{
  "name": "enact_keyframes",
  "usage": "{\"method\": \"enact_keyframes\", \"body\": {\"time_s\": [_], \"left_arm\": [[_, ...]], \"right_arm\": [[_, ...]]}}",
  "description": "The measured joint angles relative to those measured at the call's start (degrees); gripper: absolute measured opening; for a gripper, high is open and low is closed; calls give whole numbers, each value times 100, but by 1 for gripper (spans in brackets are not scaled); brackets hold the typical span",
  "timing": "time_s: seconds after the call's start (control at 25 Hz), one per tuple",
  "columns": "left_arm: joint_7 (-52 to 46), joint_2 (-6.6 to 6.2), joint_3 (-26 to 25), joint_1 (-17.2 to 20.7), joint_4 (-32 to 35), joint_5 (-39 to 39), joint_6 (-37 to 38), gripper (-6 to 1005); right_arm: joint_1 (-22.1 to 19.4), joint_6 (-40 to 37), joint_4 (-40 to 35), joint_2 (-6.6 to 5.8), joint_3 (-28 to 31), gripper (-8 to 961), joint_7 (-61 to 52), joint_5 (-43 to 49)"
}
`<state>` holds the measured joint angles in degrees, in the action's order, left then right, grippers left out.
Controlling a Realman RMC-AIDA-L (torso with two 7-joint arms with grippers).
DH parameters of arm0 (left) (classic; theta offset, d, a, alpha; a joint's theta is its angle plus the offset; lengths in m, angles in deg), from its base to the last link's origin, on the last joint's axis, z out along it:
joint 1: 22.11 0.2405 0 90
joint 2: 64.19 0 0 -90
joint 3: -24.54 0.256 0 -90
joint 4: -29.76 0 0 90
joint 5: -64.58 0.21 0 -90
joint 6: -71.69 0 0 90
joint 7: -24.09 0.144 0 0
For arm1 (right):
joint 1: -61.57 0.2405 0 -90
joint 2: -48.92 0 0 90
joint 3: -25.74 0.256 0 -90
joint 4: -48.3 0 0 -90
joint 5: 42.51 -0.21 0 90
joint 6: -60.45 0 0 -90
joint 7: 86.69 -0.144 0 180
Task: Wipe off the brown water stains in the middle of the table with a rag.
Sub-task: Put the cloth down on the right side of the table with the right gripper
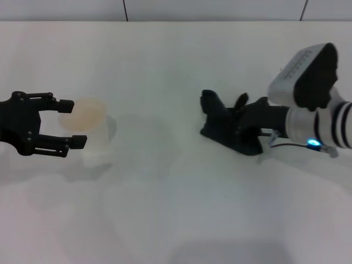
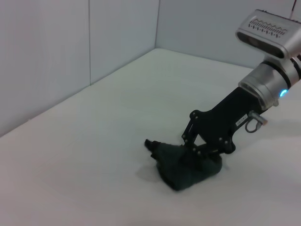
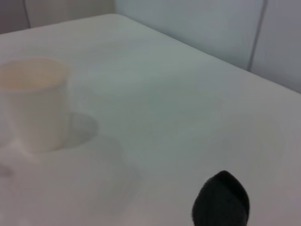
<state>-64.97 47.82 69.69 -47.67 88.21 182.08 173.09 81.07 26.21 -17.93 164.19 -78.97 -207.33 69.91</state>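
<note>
White table (image 1: 176, 220) below grey wall panels (image 2: 56, 52); right hand (image 1: 242, 131) pinching rag (image 1: 220, 124), left hand (image 1: 69, 124) spread

— What's the table (image 1: 165, 220) like?
— Smooth, matt white.
— And the rag (image 1: 223, 125)?
— Soft dark cloth, folded and creased, with a dull nap.
— The cup (image 1: 91, 135)?
— Whitish translucent plastic, faintly orange at the rim.
— The grippers?
— The left gripper (image 1: 76, 123) looks like matt black metal. The right gripper (image 2: 200, 150) is the same, below a glossy white and silver wrist casing (image 1: 300, 69).
</note>
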Motion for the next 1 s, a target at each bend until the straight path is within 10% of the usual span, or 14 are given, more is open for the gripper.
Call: {"method": "enact_keyframes", "body": {"time_s": [1.0], "left_arm": [[3, -13, -126, -8, 0, -18, 12, 880]], "right_arm": [[-330, -2002, -145, -27, 1453, 144, 481, -3]]}}
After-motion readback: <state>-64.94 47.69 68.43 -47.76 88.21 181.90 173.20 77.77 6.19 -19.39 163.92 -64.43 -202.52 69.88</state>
